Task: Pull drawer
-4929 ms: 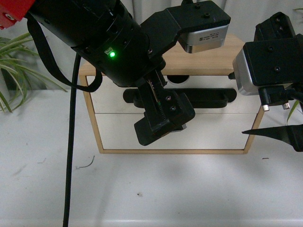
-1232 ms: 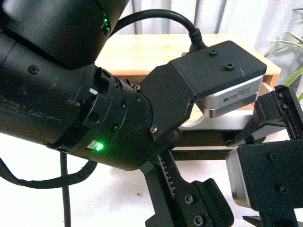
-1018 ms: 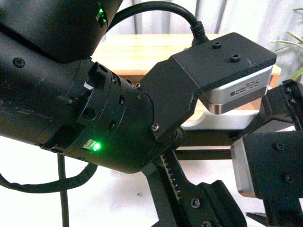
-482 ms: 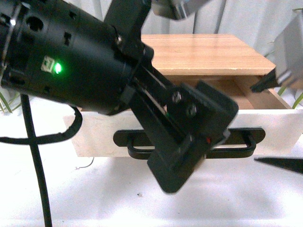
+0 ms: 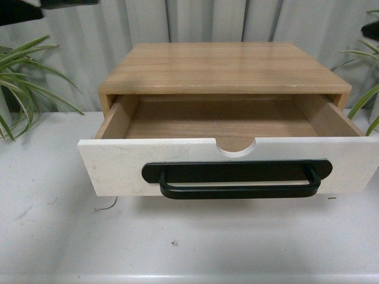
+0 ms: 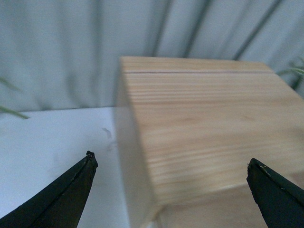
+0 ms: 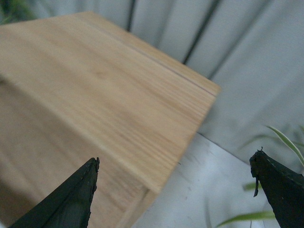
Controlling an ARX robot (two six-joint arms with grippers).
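Observation:
The drawer (image 5: 118,168) stands pulled far out of the wooden cabinet (image 5: 222,65), its wooden inside bare. Its white front carries a long black bar handle (image 5: 237,180) and a half-round notch (image 5: 235,147) in the top edge. In the front view neither gripper shows; only dark arm parts sit at the top corners. My left gripper (image 6: 171,164) is open, hovering above the cabinet top (image 6: 204,118) near its left side edge. My right gripper (image 7: 175,159) is open too, near the cabinet's right front corner. Nothing is between either pair of fingers.
The cabinet stands on a white table (image 5: 177,248) in front of a grey curtain (image 5: 195,21). Green plants flank it: one at the left (image 5: 23,77), one at the right (image 5: 364,89). The drawer front reaches toward the table's near edge.
The drawer, shut at first, has come out toward the camera. Both arms, which filled the front view with the left gripper at the handle, have let go and lifted out of it.

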